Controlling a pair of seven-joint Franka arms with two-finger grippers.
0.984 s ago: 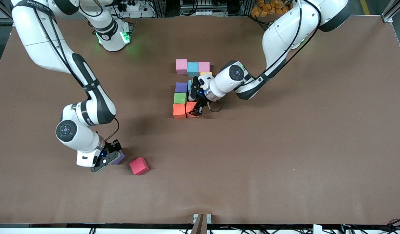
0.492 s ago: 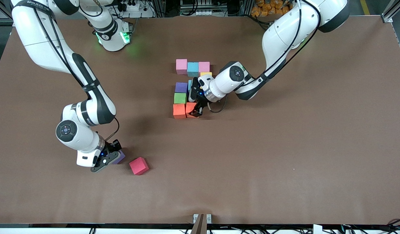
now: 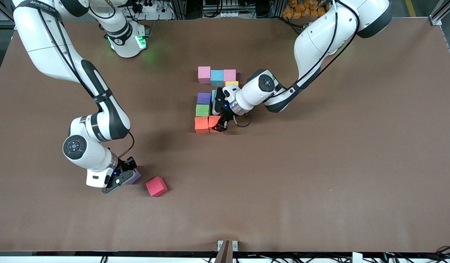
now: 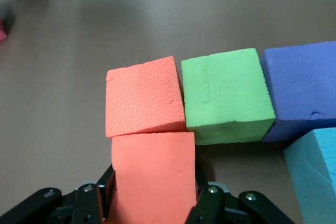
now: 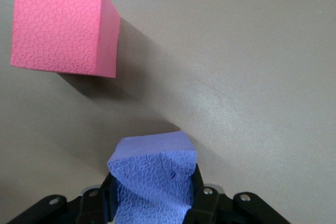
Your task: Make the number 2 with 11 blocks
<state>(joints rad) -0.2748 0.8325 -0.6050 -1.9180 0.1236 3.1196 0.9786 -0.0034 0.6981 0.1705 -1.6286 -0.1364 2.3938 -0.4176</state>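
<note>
Nothing visibly differs from a second ago. Left gripper (image 3: 221, 126) stays clamped on an orange cube (image 4: 153, 174) beside its orange twin (image 3: 201, 124), nearest the front camera in the unfinished number 2 (image 3: 210, 99), whose middle cubes the wrist partly hides. Right gripper (image 3: 123, 178) squeezes a dented purple cube (image 5: 152, 179), probably on the table, near a red cube (image 3: 156, 186).

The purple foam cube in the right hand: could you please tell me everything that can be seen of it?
The purple foam cube is small and matte, with a finely pebbled surface. The right hand is shut on it, a finger on each of two facing sides, squeezing hard enough to pinch and buckle the soft foam between them. It sits low by the brown table, at the right arm's end, beside the loose red foam cube without touching it. In the front view the hand mostly hides it.
</note>
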